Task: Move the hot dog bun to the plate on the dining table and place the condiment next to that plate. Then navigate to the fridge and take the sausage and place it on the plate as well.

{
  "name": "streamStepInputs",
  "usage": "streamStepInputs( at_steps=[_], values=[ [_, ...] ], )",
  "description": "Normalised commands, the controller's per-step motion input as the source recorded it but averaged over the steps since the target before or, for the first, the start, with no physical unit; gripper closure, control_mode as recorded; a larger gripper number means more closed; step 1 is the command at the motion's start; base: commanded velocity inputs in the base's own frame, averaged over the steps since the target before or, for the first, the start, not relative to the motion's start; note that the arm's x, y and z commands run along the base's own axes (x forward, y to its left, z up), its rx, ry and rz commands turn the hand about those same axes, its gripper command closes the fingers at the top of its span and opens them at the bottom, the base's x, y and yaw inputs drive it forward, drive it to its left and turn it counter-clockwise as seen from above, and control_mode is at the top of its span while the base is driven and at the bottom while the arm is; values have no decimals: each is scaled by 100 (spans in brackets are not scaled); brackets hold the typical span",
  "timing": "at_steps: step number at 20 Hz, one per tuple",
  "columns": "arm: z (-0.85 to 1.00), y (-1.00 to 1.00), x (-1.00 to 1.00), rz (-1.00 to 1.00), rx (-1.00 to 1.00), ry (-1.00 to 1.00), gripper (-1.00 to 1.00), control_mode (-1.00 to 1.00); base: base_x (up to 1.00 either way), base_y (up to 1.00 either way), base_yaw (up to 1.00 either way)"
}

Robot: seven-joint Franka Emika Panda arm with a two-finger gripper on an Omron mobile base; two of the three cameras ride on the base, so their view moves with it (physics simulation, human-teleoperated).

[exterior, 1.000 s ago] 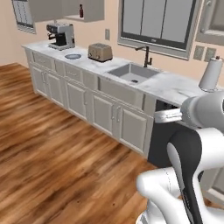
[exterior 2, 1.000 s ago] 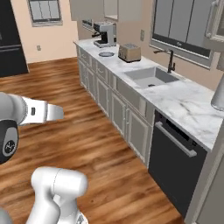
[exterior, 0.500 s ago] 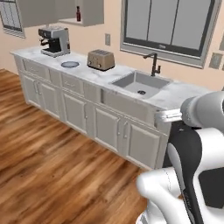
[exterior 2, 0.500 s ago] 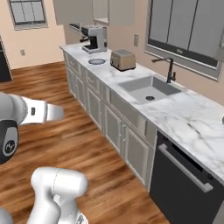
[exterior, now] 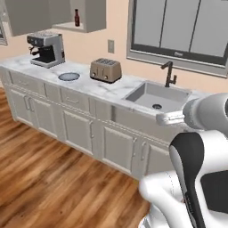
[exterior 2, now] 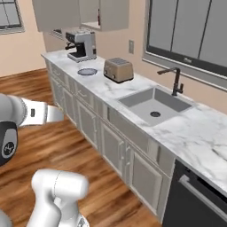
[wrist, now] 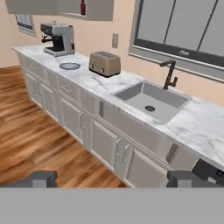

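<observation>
Hand view is sweeping a counter [wrist: 105, 85] with the gripper [wrist: 114, 178] gaping, empty; likely searching for the bun, driving on next.

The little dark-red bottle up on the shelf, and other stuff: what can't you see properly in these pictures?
- Small dark-red bottle on the shelf, left base view: too small to read any label; in the hand view the top edge cuts it off.
- Black dishwasher front, right base view: cut off by the bottom and right edges.
- Small round grey dish on the marble counter, hand view: contents too small to tell.
</observation>
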Motion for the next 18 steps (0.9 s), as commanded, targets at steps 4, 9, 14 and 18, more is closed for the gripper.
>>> streamStepInputs(
  at_steps=[4,9,14,18],
  values=[
    [0,0,0,0,0,0,-100,100,100,58,-22],
    [0,0,0,0,0,0,-100,100,100,74,-22],
    [0,0,0,0,0,0,-100,100,100,74,-24],
    [0,0,0,0,0,0,-100,100,100,65,-25]
  ],
)
